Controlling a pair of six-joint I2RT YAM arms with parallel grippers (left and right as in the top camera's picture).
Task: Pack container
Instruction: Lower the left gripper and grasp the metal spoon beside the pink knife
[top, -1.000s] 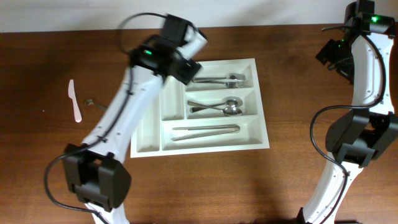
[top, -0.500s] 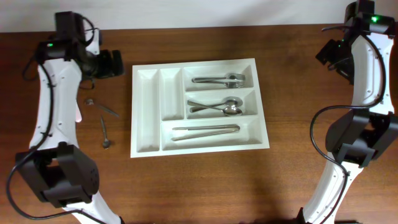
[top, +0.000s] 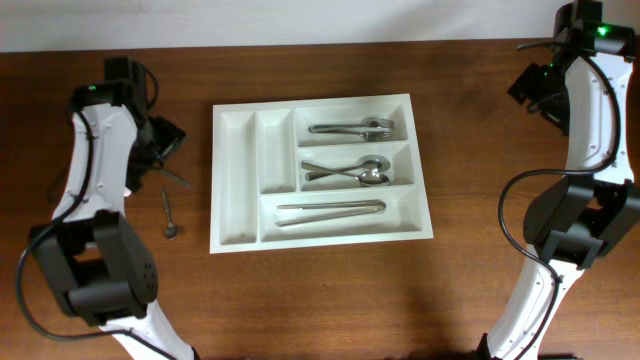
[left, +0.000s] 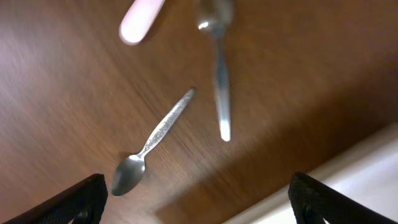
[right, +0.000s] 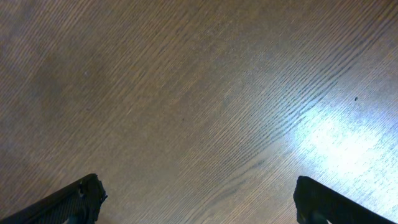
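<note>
The left gripper (left: 199, 196) has left the container (top: 236, 180) and swung out to the left side of the table (top: 330, 300). Its jaws stand wide and carry nothing. Just under it lie a teaspoon (left: 152, 143) and a second metal utensil (left: 219, 93), with a pale plastic handle (left: 142, 18) beyond. I think the next piece will be taken from here. The container rests at the middle of the table, and both its narrow slots (top: 272, 150) are empty. Far off, the right gripper (right: 199, 199) hangs open over bare wood.
</note>
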